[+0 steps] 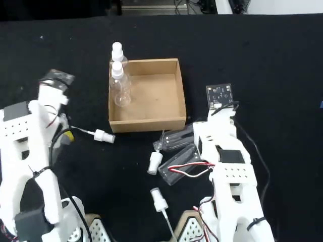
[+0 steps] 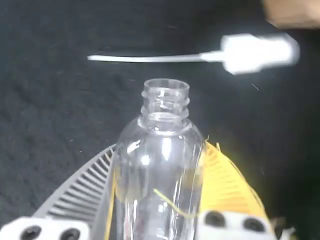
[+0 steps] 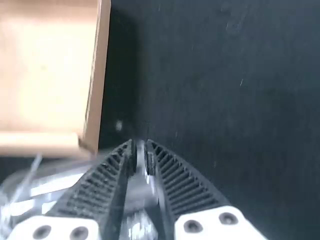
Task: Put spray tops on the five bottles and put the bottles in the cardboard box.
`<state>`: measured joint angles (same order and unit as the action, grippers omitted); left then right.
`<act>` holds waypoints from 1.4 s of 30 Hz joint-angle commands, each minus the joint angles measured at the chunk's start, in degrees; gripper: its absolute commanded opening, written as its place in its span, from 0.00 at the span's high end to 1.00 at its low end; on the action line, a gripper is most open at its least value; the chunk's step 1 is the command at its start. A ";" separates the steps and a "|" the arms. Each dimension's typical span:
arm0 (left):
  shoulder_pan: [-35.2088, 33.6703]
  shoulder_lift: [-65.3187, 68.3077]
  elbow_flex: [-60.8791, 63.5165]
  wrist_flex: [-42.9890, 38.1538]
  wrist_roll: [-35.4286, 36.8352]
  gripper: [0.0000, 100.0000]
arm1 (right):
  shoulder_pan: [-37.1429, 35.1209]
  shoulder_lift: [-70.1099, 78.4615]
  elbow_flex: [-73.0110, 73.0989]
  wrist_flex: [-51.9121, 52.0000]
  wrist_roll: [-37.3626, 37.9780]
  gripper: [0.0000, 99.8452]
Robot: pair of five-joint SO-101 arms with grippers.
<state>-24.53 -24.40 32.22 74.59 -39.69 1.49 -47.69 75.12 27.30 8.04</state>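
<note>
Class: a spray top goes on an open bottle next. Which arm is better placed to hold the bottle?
Left: the left gripper is shut on an open-necked bottle, a spray top lying just past its neck. The right gripper sits by the cardboard box.

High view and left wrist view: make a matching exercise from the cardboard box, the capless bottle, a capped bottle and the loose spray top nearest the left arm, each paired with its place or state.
1. cardboard box
2. capless bottle
3. capped bottle
4. loose spray top

A. held in the left gripper
B. lying on the table, by the box corner nearest the left arm
C. upright inside the box
D. brown, open at the top

Pairs: 1-D, 2-A, 3-C, 4-B.
</note>
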 commanded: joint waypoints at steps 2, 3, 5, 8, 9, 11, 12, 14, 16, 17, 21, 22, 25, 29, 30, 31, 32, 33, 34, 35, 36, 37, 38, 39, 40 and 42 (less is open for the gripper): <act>-6.20 -1.23 2.95 -15.30 18.20 0.88 | -0.79 -6.11 -11.56 13.63 0.62 0.99; -6.90 -1.23 3.65 -17.93 21.98 0.88 | -0.79 -7.43 -13.32 16.18 0.70 0.99; -7.60 -1.23 4.97 -23.12 28.84 0.88 | -0.88 -10.68 -16.66 21.10 0.79 0.99; -7.78 -1.23 6.11 -29.27 35.96 0.88 | -3.16 -14.64 -21.76 27.25 0.79 0.94; -7.87 -1.23 6.11 -30.51 37.27 0.88 | -5.19 -15.34 -23.08 28.84 0.79 0.90; -8.40 -1.23 6.11 -32.09 39.03 0.88 | -11.52 -14.90 -26.07 32.00 0.79 0.86; -8.92 -1.23 6.11 -31.91 39.56 0.88 | -15.56 -14.11 -27.56 33.49 0.79 0.85; -9.98 -1.32 6.64 -31.91 40.62 0.88 | -23.65 -11.82 -30.02 35.60 0.70 0.85; -12.79 -1.49 7.43 -32.44 41.67 0.88 | -31.91 -8.66 -31.96 36.22 0.70 0.85; -14.55 -1.85 7.60 -32.44 42.64 0.88 | -35.52 -6.73 -32.48 35.87 0.70 0.85; -22.02 -3.87 9.98 -34.29 49.14 0.88 | -46.77 3.21 -33.01 28.66 0.26 0.85; -23.52 -4.75 11.12 -35.69 50.64 0.88 | -48.62 6.11 -33.01 25.93 0.26 0.85; -26.33 -6.51 15.96 -42.29 52.75 0.88 | -51.96 14.64 -33.98 18.29 0.35 0.85; -28.88 -8.79 22.29 -50.73 53.10 0.88 | -52.31 26.95 -38.81 12.48 0.62 0.85; -29.32 -9.23 23.25 -51.87 53.10 0.88 | -52.31 29.93 -40.57 12.04 0.70 0.85; -29.67 -9.67 23.87 -52.48 53.10 0.88 | -52.31 32.84 -42.59 12.04 0.70 0.85; -30.11 -10.20 24.13 -52.31 53.19 0.88 | -52.31 35.56 -44.53 12.13 0.70 0.85; -30.37 -10.64 24.48 -52.31 53.36 0.88 | -52.40 37.93 -46.46 12.13 0.70 0.85; -30.64 -11.16 24.84 -52.22 54.51 0.88 | -52.84 40.22 -48.13 12.13 0.79 0.85; -30.90 -11.60 25.10 -51.78 55.82 0.88 | -53.01 42.15 -49.89 12.22 0.88 0.85; -31.69 -12.04 25.27 -51.16 57.23 0.88 | -53.10 44.26 -51.30 12.22 1.85 0.85; -32.48 -12.48 25.36 -50.73 58.55 0.88 | -53.27 46.20 -52.44 12.22 3.34 0.85; -33.19 -13.01 25.36 -50.20 59.52 0.88 | -53.27 47.96 -53.32 12.22 5.01 0.85; -33.80 -13.45 25.36 -49.85 60.31 0.88 | -53.36 49.63 -54.11 12.13 6.24 0.85; -34.33 -13.89 25.36 -49.49 60.92 0.88 | -53.36 51.12 -54.81 11.96 7.21 0.85; -34.51 -14.51 25.36 -49.05 61.10 0.88 | -53.10 53.93 -56.22 11.78 8.88 0.85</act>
<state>-57.85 -35.56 58.24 24.66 19.74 -50.73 3.12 24.66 41.01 13.41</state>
